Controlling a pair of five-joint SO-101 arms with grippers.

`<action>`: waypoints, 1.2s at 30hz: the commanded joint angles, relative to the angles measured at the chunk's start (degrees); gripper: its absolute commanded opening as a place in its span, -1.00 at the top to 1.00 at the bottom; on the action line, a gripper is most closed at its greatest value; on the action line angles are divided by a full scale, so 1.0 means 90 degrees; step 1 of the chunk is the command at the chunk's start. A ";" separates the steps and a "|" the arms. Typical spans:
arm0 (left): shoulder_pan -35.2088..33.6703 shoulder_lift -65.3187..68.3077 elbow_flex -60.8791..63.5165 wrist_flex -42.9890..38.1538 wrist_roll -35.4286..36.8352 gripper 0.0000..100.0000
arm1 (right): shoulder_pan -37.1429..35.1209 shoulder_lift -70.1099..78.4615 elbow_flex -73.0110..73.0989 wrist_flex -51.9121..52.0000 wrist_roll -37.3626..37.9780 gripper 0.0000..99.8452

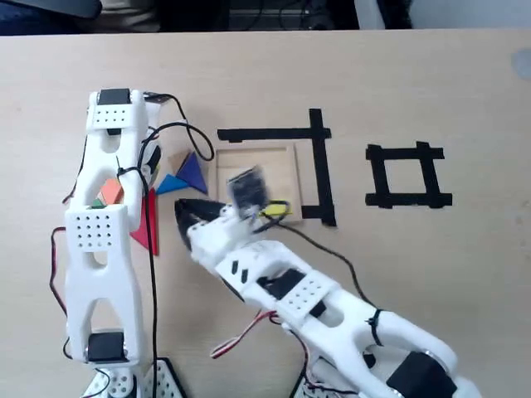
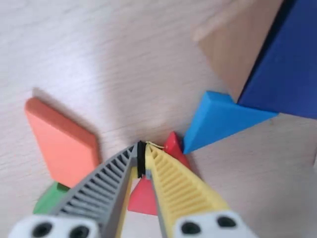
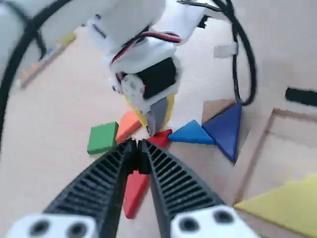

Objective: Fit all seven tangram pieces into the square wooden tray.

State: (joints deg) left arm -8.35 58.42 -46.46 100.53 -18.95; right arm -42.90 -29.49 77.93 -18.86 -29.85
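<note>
My left gripper (image 2: 141,151) is shut, its grey and yellow tips resting on the pointed end of the red triangle (image 2: 142,198). My right gripper (image 3: 137,145) is shut too and hangs over the same red triangle (image 3: 132,191), facing the left gripper (image 3: 154,121). Around them lie the light blue triangle (image 2: 218,119), dark blue triangle (image 2: 287,64), wood-coloured triangle (image 2: 233,49), orange parallelogram (image 2: 62,144) and green square (image 2: 49,198). The wooden tray (image 1: 265,162) sits to the right and holds the yellow triangle (image 1: 274,210) at its near edge.
Black tape (image 1: 319,166) frames the tray's far and right sides. A second tape square (image 1: 406,176) lies further right. The left arm's cable (image 1: 178,128) loops over the pieces. The right arm (image 1: 315,298) crosses the table in front of the tray.
</note>
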 commanded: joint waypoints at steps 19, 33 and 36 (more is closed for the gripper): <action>-0.0640 -0.3966 0.1949 0.0020 0.1495 0.94 | 0.0049 0.0640 -0.2066 0.2725 -0.3106 0.98; -0.0337 -0.7805 0.2994 0.0029 0.3907 0.94 | 0.0449 0.0923 -0.2164 0.2745 -0.3077 0.98; -0.0581 -0.8547 0.3941 0.0029 0.4913 0.94 | 0.0410 0.0933 -0.2164 0.2745 -0.3077 0.98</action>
State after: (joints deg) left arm -11.08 -11.56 -16.84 100.62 17.71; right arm -40.09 -21.14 61.32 5.67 -57.19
